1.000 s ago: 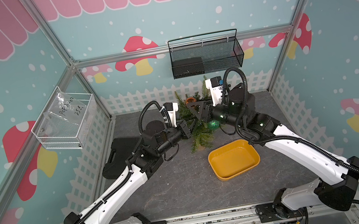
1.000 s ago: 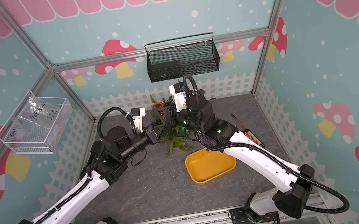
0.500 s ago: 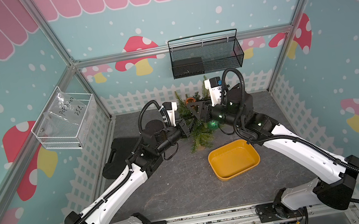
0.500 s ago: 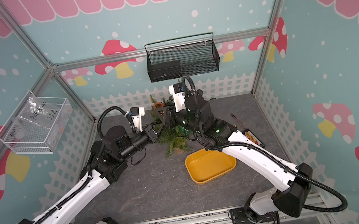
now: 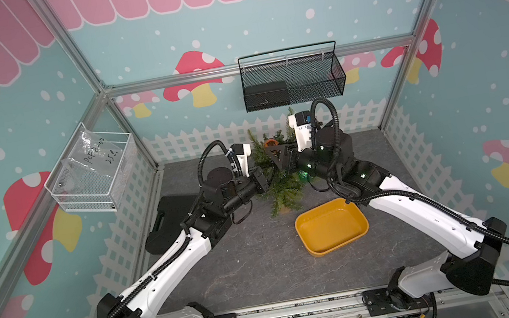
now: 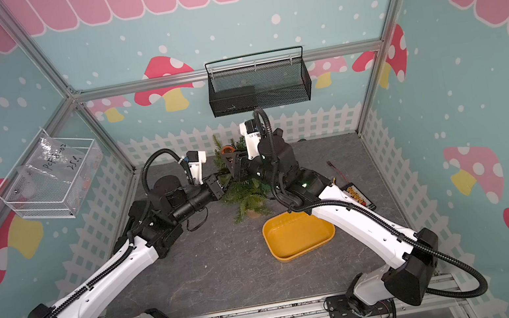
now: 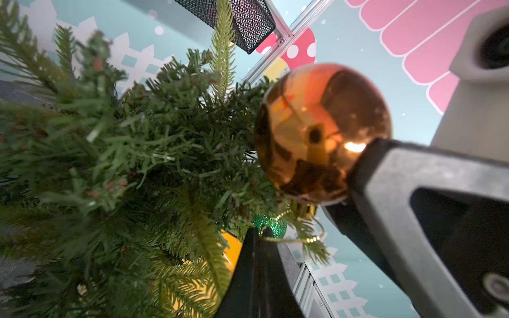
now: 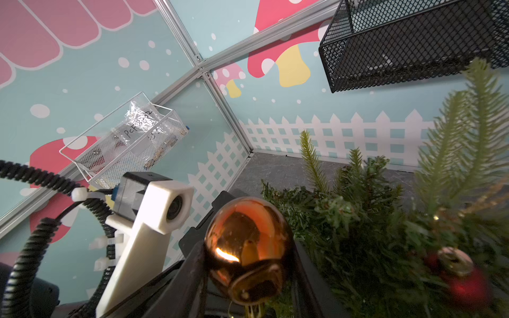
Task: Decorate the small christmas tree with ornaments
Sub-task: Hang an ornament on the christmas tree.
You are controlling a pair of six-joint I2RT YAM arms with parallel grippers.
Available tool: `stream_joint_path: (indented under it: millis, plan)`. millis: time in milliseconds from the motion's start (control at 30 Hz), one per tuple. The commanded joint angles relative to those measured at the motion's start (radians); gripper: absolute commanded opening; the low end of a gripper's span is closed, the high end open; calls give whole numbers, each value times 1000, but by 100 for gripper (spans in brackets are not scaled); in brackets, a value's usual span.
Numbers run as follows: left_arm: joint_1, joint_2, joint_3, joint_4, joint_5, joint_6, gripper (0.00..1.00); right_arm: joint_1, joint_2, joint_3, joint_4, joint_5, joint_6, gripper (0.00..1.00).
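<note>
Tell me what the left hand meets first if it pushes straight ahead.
Probably the glittery green round bauble just past the left hand, among branches of the small green pine tree; depth is unclear.

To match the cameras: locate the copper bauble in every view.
In a top view: copper bauble, tiny, at the top of the tree, below the black basket.
In a top view: same spot.
Left wrist: large, against the tree.
Right wrist: close up, beside the tree.
Shared landmark: the black basket, in all four.
</note>
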Motion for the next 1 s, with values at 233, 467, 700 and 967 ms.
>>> stream_joint_path:
  millis: [233, 467, 700, 967]
  plan:
    - [14, 20, 32, 41, 35, -20, 0, 6, -11, 41, 0, 67, -22, 41]
    - [18, 34, 52, 46, 39, -18, 0, 6, -2, 55, 8, 93, -25, 41]
    - [29, 37, 50, 59, 39, -26, 0, 8, 21, 68, 13, 87, -21, 41]
    - [35, 37, 45, 62, 46, -30, 0, 7, 48, 87, 12, 83, -22, 42]
